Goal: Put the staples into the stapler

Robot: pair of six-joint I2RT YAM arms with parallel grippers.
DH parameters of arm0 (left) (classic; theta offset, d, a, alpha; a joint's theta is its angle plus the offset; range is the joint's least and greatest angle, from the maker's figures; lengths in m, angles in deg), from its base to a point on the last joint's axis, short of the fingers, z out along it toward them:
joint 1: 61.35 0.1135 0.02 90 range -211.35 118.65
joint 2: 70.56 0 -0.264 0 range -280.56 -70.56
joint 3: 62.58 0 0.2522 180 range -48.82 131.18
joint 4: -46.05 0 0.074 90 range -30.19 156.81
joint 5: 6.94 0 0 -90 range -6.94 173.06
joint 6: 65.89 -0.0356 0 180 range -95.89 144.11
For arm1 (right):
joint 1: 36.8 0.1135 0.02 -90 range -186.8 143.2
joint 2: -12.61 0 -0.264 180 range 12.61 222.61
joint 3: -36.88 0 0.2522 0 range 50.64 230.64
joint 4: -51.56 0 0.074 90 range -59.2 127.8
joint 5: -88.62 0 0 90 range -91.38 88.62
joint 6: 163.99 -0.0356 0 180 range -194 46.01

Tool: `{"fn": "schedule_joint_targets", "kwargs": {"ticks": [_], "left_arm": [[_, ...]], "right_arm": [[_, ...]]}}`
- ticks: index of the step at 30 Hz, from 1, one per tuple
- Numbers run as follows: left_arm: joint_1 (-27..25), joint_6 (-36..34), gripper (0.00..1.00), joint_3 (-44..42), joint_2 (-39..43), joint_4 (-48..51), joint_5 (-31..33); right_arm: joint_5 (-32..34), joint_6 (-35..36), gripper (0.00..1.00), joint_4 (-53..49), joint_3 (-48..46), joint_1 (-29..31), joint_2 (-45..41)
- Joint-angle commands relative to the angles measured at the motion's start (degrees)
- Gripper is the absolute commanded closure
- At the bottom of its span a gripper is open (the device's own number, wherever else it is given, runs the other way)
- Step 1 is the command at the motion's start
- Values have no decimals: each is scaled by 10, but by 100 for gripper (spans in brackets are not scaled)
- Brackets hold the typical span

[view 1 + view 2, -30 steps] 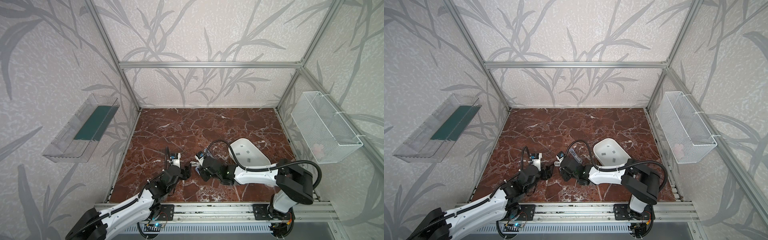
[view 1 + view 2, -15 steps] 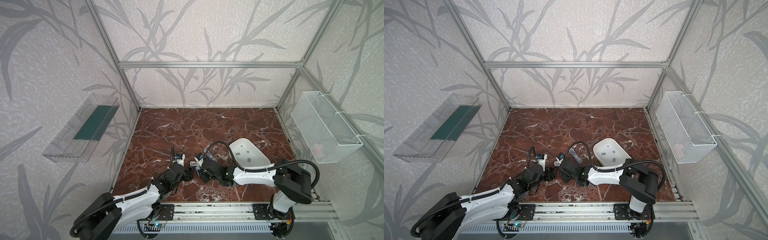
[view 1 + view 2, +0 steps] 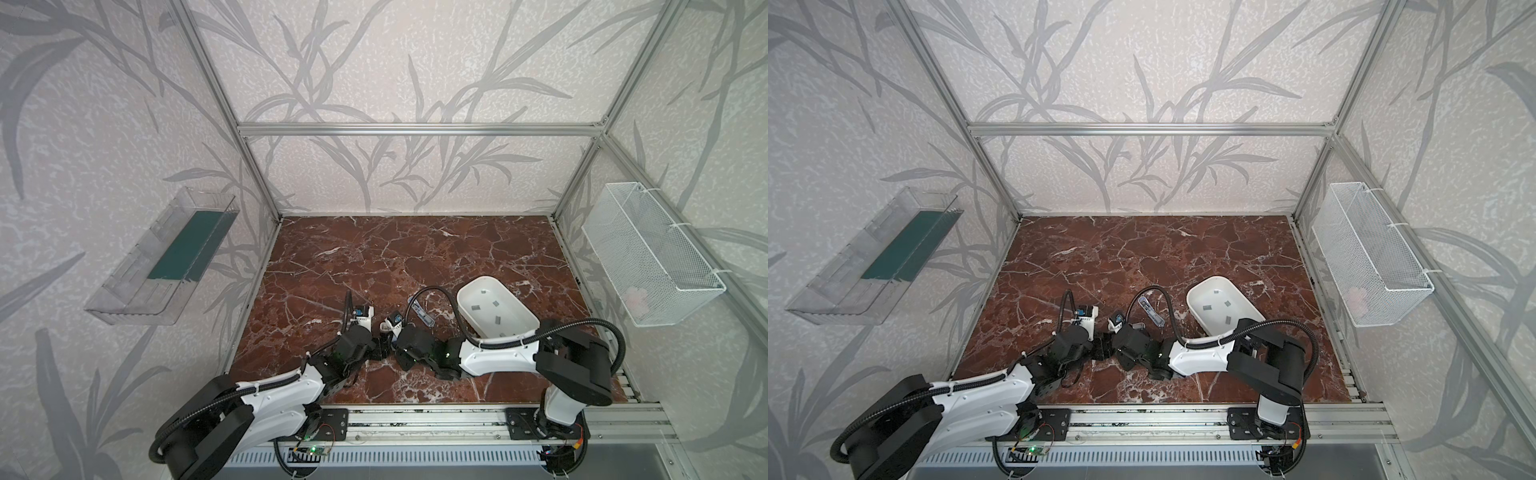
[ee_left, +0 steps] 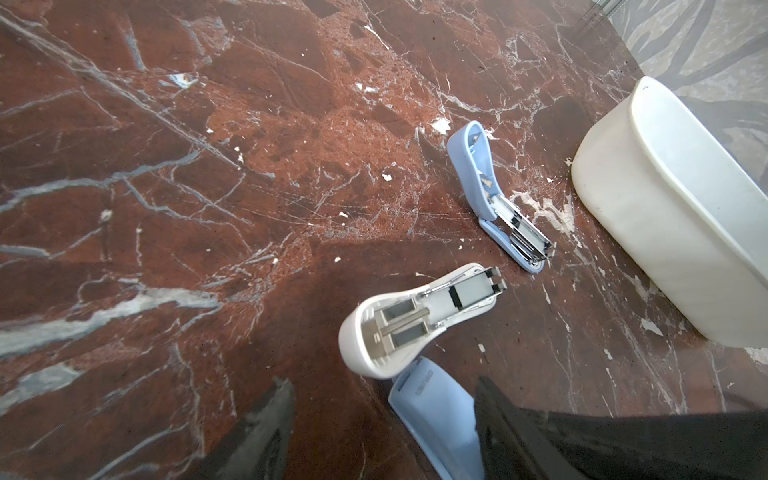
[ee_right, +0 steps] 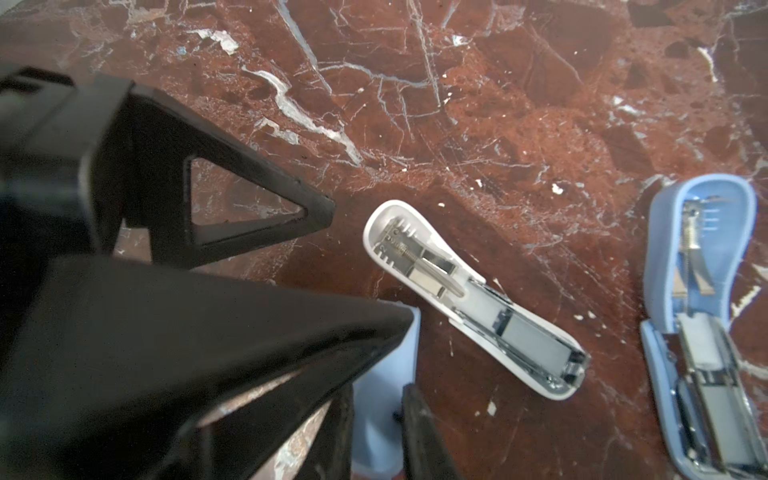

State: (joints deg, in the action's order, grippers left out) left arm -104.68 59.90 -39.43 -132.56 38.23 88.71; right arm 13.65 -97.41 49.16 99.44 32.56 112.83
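Observation:
My right gripper [image 5: 376, 385] is shut on a light blue stapler [image 5: 380, 374] low over the marble floor, near the front. My left gripper [image 4: 384, 382] stands open around the same stapler [image 4: 434, 419], which sits close to one of its fingers [image 4: 511, 432] and apart from the other. In both top views the two grippers [image 3: 380, 347] [image 3: 395, 345] meet tip to tip. The staples [image 3: 495, 304] [image 3: 1227, 304] lie as grey strips in the white tub [image 3: 465, 291].
A white stapler [image 5: 478, 303] [image 4: 415, 320] lies opened flat on the floor beside the grippers. Another light blue stapler [image 3: 420, 313] [image 4: 498, 199] [image 5: 702, 332] lies open between it and the tub [image 4: 665, 216]. A clear shelf [image 3: 162, 266] and a wire basket [image 3: 648, 257] hang on the side walls.
My left gripper has moved right, up to the right gripper, and its arm has folded lower. The right gripper has barely moved.

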Motion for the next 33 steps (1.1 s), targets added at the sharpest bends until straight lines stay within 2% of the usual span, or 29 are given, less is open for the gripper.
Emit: {"fn": "schedule_joint_targets", "kwargs": {"ticks": [1, 5, 14, 17, 22, 27, 33], "left_arm": [[3, 8, 30, 17, -10, -16, -4], [3, 7, 30, 19, -15, -18, -4], [3, 0, 30, 26, -8, -2, 9], [4, -3, 30, 27, -8, -1, 8], [6, -4, 29, 36, -1, 24, 27], [44, 4, 27, 55, 35, 75, 29], [73, 8, 25, 68, 48, 80, 9]], "right_arm": [[4, -17, 79, -55, -7, 21, 41], [42, -31, 79, -22, -32, 52, 66], [72, -98, 80, 69, -87, 93, 104], [85, -111, 75, 83, -93, 94, 104], [106, -58, 66, 29, -58, 93, 45], [108, -4, 58, 1, -37, 90, -29], [102, 12, 54, -14, -52, 53, -129]]}}
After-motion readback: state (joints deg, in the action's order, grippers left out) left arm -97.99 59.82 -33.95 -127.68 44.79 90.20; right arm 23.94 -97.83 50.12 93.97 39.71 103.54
